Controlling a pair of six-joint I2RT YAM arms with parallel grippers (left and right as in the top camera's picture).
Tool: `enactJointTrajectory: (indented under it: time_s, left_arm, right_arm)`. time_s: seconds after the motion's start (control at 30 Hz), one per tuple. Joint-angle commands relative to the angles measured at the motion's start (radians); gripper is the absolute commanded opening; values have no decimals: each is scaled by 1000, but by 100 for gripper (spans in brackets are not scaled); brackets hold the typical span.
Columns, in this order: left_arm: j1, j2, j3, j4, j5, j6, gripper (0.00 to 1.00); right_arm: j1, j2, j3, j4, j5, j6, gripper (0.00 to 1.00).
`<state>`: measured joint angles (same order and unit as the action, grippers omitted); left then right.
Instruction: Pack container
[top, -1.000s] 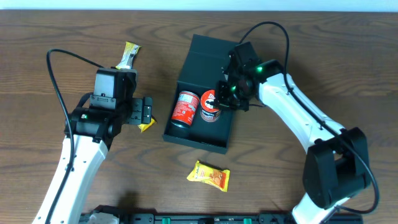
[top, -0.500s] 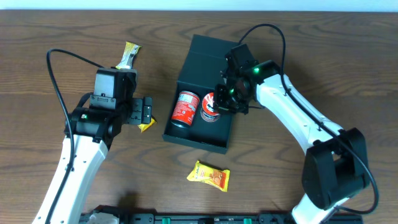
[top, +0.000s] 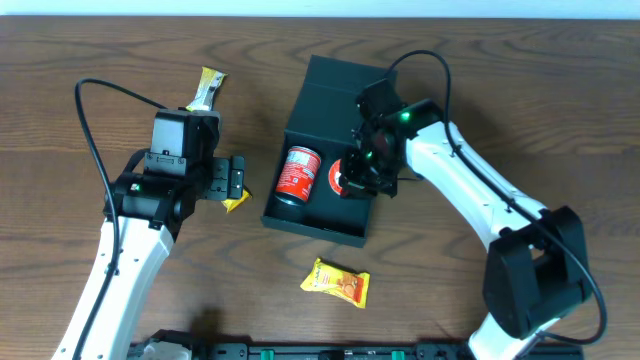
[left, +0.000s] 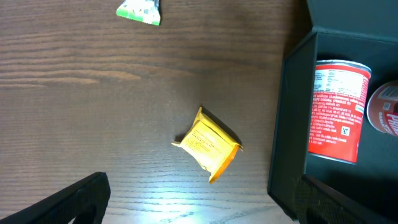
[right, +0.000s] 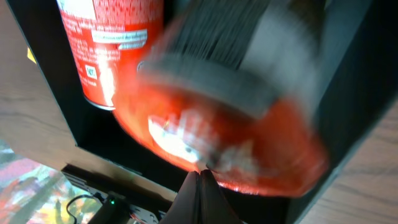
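The container (top: 318, 226) sits mid-tabletop, lid open, two red cans (top: 297, 172) inside. The right tool (right: 200, 177), pinched shut, holds nothing. The left tool (top: 238, 178) gapes wide above a yellow packet (left: 208, 144). Another packet (top: 336, 283) near the front edge and a bar (top: 208, 88) remain unpacked.

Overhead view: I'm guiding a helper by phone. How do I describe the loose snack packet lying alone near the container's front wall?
Find the dark teal container mid-table. In front of its near wall, toward the robot, lies a flat yellow packet with orange print. Unlike the other yellow packet by the left tool, it lies alone with nothing over it.
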<state>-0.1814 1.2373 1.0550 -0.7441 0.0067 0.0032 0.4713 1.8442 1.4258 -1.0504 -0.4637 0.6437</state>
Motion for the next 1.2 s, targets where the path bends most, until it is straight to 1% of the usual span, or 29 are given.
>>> enactJointTrajectory:
  time_s: [0.0, 0.17, 0.3, 0.37, 0.43, 0.5, 0.57, 0.63, 0.67, 0.77, 0.9, 1.17]
  left_arm:
    - [-3, 3, 13, -2, -17, 0, 96]
    - [-3, 3, 13, -3, -17, 0, 96]
    - [-3, 3, 13, -3, -17, 1, 96]
    - [-3, 3, 13, -3, -17, 0, 96]
    - [-3, 3, 13, 1, -17, 1, 95]
    - [-3, 3, 13, 8, -17, 0, 96]
    - [-3, 3, 13, 18, -17, 0, 96]
    - [-3, 3, 13, 23, -17, 0, 96]
    - [-3, 3, 13, 23, -18, 1, 96]
    - [-3, 3, 13, 16, -17, 0, 96]
    - [-3, 2, 13, -6, -18, -26, 96]
    - [-3, 2, 13, -15, -18, -30, 96]
  right_arm:
    - [34, 0, 16, -3, -12, 30, 2]
    - [77, 0, 16, -8, 26, 29, 1]
    - [69, 0, 18, 26, 44, 28, 2]
    - [47, 0, 28, 53, 48, 0, 2]
    - [21, 0, 74, 58, 89, -66, 2]
    - [28, 0, 122, 22, 196, -142, 2]
    - [64, 0, 185, -52, 381, -210, 1]
    - [107, 0, 227, -109, 548, -222, 1]
    - [116, 0, 232, -119, 578, -222, 1]
    - [121, 0, 223, -139, 560, -217, 2]
    - [136, 0, 182, -129, 581, -174, 2]
    - [199, 0, 106, -25, 619, -157, 2]
